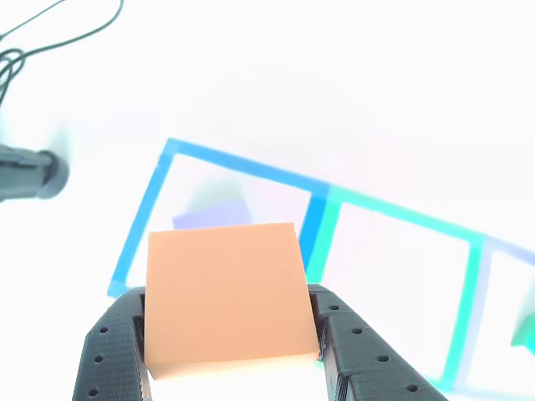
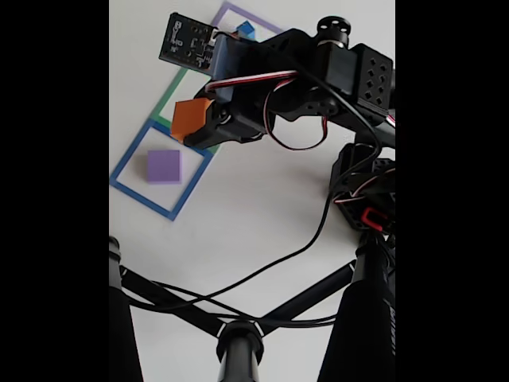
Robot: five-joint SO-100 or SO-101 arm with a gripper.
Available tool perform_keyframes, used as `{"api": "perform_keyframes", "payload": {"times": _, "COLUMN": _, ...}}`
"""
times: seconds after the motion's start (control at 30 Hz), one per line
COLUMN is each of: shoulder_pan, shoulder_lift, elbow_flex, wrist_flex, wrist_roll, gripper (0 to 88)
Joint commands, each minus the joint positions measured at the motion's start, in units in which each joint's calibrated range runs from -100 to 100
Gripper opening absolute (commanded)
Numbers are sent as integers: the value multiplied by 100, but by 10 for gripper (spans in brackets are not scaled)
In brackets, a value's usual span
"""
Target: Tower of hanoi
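Now, going from left to right in the fixed view, the purple cube point(image 2: 164, 166) sits flat on the white worktop point(image 2: 254, 215) inside the blue square outline point(image 2: 127, 157). Just to the right of it and higher up, the end effector point(image 2: 208, 119) is clenched on the orange cube point(image 2: 191, 116) and holds it in the air, above the edge where the blue outline meets the green square outline point(image 2: 169, 99). Further right and up, a blue cube point(image 2: 246, 32) peeks out from behind the arm, near the purple square outline point(image 2: 250, 14). In the other view, the orange cube point(image 1: 224, 292) is big and close, squeezed between the two black fingers point(image 1: 113, 351), and the purple cube point(image 1: 211, 215) shows pale behind its top edge, inside the blue outline. I think the orange cube is on its way to be set on top of the purple cube. So the tower looks only begun: one cube is down, one is being carried, and the blue cube is left to stack.
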Motion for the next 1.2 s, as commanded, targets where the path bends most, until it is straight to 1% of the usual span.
{"api": "perform_keyframes", "payload": {"times": 0.0, "shoulder_pan": -94, "shoulder_lift": -279, "elbow_flex": 2074, "wrist_flex": -2558, "wrist_roll": 0, "gripper": 117}}
{"api": "perform_keyframes", "payload": {"times": 0.1, "shoulder_pan": -171, "shoulder_lift": 19, "elbow_flex": 3164, "wrist_flex": -4202, "wrist_roll": 0, "gripper": 118}}
{"api": "perform_keyframes", "payload": {"times": 0.2, "shoulder_pan": -248, "shoulder_lift": 488, "elbow_flex": 3801, "wrist_flex": -5530, "wrist_roll": 0, "gripper": 119}}
{"api": "perform_keyframes", "payload": {"times": 0.3, "shoulder_pan": -286, "shoulder_lift": 972, "elbow_flex": 4101, "wrist_flex": -6429, "wrist_roll": 0, "gripper": 119}}
{"api": "perform_keyframes", "payload": {"times": 0.43, "shoulder_pan": -334, "shoulder_lift": 1893, "elbow_flex": 4392, "wrist_flex": -7910, "wrist_roll": 0, "gripper": 120}}
{"api": "perform_keyframes", "payload": {"times": 0.6, "shoulder_pan": -353, "shoulder_lift": 2886, "elbow_flex": 4428, "wrist_flex": -9133, "wrist_roll": 0, "gripper": 120}}
{"api": "perform_keyframes", "payload": {"times": 0.7, "shoulder_pan": -411, "shoulder_lift": 3289, "elbow_flex": 4410, "wrist_flex": -9627, "wrist_roll": 0, "gripper": 121}}
{"api": "perform_keyframes", "payload": {"times": 0.87, "shoulder_pan": -440, "shoulder_lift": 3693, "elbow_flex": 4410, "wrist_flex": -10064, "wrist_roll": 0, "gripper": 121}}
{"api": "perform_keyframes", "payload": {"times": 1.17, "shoulder_pan": -392, "shoulder_lift": 4073, "elbow_flex": 4392, "wrist_flex": -10404, "wrist_roll": 0, "gripper": 120}}
